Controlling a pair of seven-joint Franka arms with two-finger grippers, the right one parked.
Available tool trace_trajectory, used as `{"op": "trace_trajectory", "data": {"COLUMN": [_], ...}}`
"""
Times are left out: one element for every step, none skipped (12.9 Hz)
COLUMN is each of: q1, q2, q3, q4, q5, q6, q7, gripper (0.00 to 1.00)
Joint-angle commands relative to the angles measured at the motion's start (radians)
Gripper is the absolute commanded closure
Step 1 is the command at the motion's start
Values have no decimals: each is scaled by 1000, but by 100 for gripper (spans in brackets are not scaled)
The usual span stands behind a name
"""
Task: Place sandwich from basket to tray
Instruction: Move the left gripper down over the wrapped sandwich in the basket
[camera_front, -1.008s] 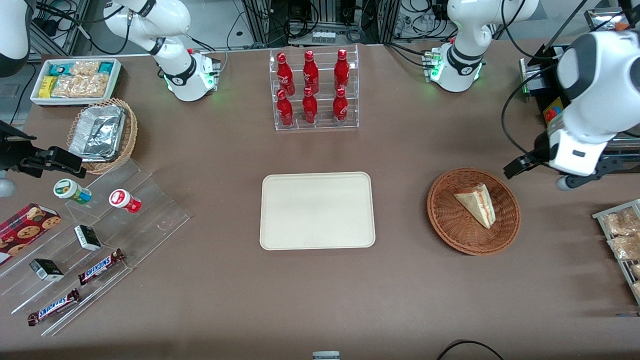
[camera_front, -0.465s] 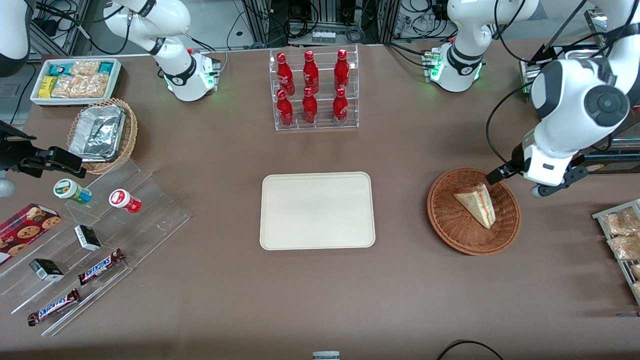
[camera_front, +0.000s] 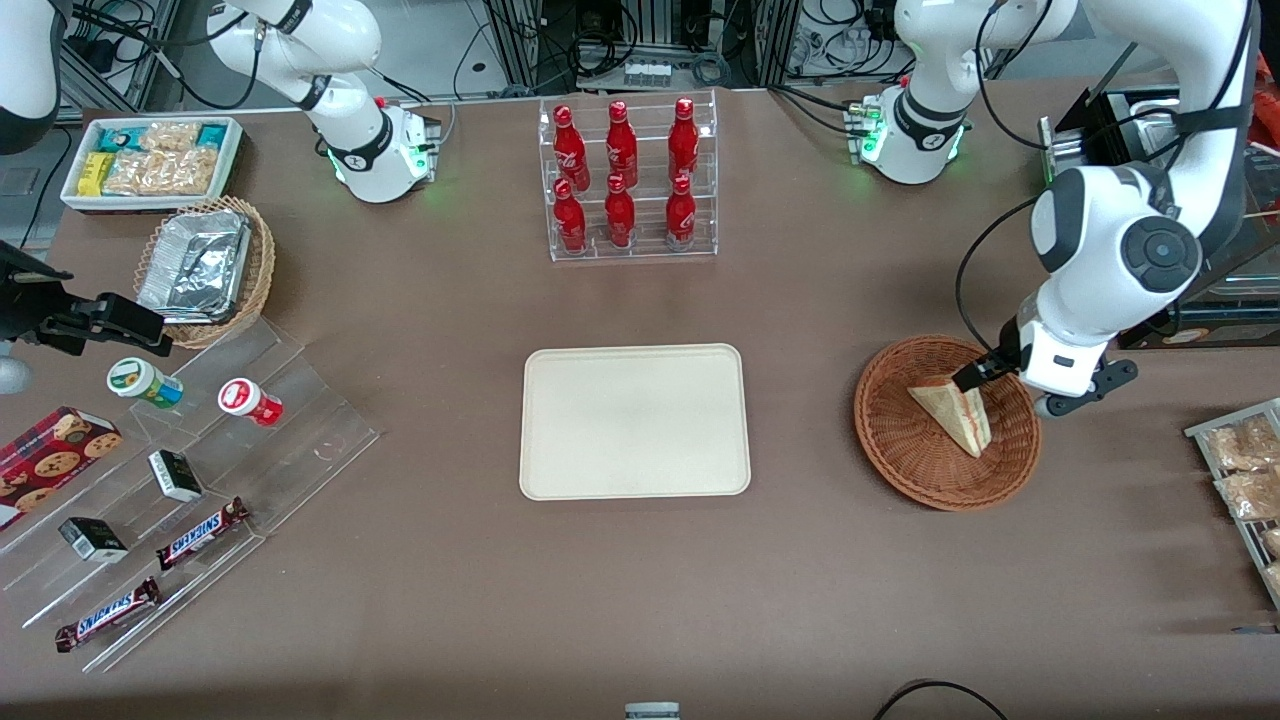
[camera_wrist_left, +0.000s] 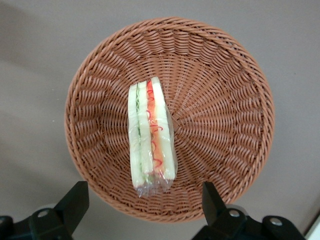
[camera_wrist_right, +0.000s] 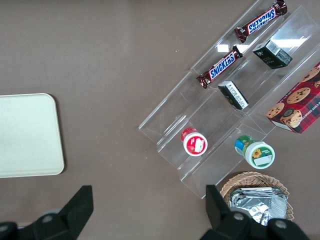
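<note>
Our gripper (camera_wrist_left: 142, 207) hangs above the basket with its two fingers spread wide and nothing between them; in the front view it (camera_front: 985, 375) sits at the right of the frame, over the basket's upper rim. The sandwich (camera_wrist_left: 151, 135) lies inside the basket (camera_wrist_left: 225, 100), a little off the middle of the weave, standing upright with the cut edge up, so that we see bread, cream and red layers as stripes. In the front view the sandwich (camera_front: 955, 410) runs its long axis diagonally, its narrow tip toward the lower right of the frame and its broad end toward the upper left. The fingers straddle the wedge's thin dimension, so we judge the approach well lined up. What could go wrong: the clear wrap looks slick and the bread soft, so a hard squeeze may crush it and a light one let it slip; a descent too near the rim could catch a finger on the wicker and drag the basket (camera_front: 945, 425). The tray (camera_front: 635, 420) waits at the middle of the frame, well apart from the basket.
</note>
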Motion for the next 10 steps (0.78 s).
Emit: {"op": "trace_trajectory", "data": {"q1": [-7,-9,-9,-9,-9,-9,-9,-9,-9,-9], "q2": [24,38,50,62,73,76,81,88,99,108], "q3": [0,0,0,0,0,0,0,0,0,0], "q4": [-11,-10,-13,-14,-16,-31,-49,-62,-71,-72], "q5": [14,16,16,16,16,16,16,16,16,16], "q6": [52,66,88,102,120,146,178,201,217,226], "q7": [-77,-95,-109,-126,-145,-149,-149,-149,-149,-149], "gripper": [0,0,0,0,0,0,0,0,0,0]}}
